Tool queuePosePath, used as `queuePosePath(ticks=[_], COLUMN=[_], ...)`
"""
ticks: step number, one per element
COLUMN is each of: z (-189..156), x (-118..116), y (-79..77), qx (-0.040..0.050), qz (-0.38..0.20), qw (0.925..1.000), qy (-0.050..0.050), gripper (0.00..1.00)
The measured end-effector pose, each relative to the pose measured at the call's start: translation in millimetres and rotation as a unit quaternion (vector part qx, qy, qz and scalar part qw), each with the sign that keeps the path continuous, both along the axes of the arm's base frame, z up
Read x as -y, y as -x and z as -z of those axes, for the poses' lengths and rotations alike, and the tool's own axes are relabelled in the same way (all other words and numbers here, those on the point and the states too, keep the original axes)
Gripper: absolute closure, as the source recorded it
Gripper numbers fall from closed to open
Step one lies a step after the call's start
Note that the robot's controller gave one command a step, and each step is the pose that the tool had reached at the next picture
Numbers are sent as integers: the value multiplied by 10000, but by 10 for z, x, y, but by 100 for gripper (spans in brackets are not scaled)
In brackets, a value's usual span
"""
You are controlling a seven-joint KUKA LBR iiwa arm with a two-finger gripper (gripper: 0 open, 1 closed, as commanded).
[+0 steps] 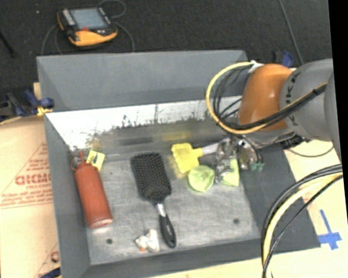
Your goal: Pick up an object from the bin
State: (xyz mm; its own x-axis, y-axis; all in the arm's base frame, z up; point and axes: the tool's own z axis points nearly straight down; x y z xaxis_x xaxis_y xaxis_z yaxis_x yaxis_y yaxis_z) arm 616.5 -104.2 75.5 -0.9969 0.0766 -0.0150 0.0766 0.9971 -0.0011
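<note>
My gripper (224,164) is low in the bin's right part, its fingers down among a small cluster of things. A pale green round thing (200,179) lies just left of the fingers, touching or nearly touching them. A yellow blocky thing (184,156) sits just above the green one. A second light green piece (230,179) shows under the fingers. Whether anything is between the fingers is hidden.
A black hairbrush (153,185) lies in the middle, handle toward the front. A red cylinder with a yellow tag (92,194) lies along the left wall. A small white crumpled thing (147,242) rests near the front wall.
</note>
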Motion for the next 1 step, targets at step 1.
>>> queuePosePath(ticks=[1], z=[0], x=[0], y=[0], qx=[0], qz=[-4], qw=[10000], qy=[1], gripper=[100])
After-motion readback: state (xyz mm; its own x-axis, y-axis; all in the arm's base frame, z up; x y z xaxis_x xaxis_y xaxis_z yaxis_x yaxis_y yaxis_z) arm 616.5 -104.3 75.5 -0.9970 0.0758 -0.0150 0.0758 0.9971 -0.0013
